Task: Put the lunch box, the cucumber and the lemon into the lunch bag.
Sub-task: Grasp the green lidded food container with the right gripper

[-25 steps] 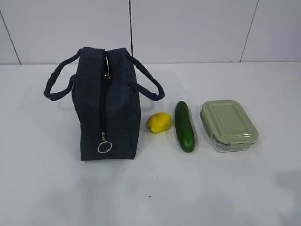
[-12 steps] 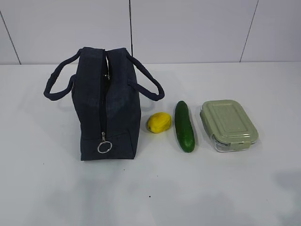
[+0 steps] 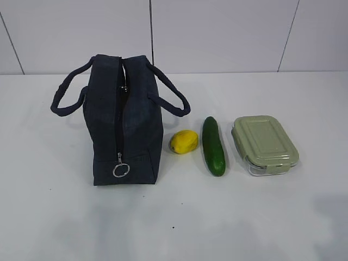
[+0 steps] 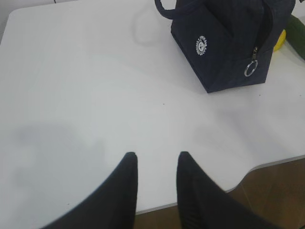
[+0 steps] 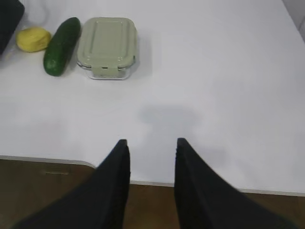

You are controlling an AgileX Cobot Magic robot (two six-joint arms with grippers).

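Waiting in a row beside the upright lunch bag (image 3: 124, 128), the lemon (image 3: 183, 141), cucumber (image 3: 213, 145) and lunch box (image 3: 265, 144) lie untouched, seemingly staged for packing; left gripper (image 4: 157, 157) and right gripper (image 5: 151, 142) hover part-open, empty, near the table edge.

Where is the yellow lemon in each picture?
Exterior view: the lemon lies between the lunch bag and the cucumber.
Left wrist view: only a yellow sliver peeks out behind the bag's right edge.
Right wrist view: top left, beside the cucumber.
Shared landmark: the cucumber next to it.
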